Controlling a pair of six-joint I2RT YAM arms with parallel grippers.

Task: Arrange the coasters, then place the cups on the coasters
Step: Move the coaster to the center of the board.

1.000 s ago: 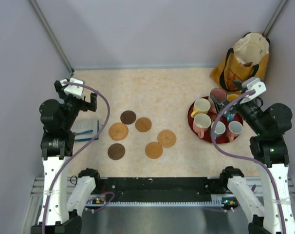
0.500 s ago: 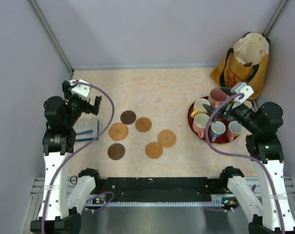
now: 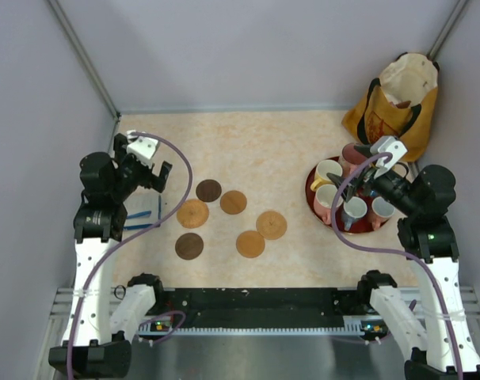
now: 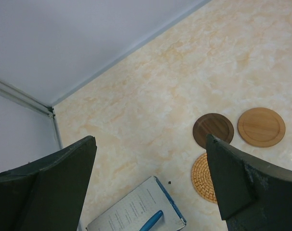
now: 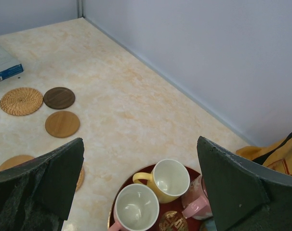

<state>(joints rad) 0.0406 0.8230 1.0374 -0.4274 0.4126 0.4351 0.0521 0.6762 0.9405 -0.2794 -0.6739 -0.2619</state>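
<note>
Left hand (image 4: 150,144) is wide open and empty, hovering at the left of the top view over the table (image 3: 264,150), high up. Right hand (image 5: 140,144) is wide open and empty, over the red tray (image 3: 340,228) at right. Six coasters (image 3: 233,202) lie scattered centre-left, all bare. The cups (image 3: 329,171) sit on the tray. A yellow bag (image 3: 394,99) stands upper right.

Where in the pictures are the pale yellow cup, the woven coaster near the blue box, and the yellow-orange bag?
pale yellow cup (image 5: 170,178), right wrist view, on its inner bottom.
woven coaster (image 5: 21,101), right wrist view, on its middle.
yellow-orange bag (image 3: 375,115), top external view, on its front panel.
</note>
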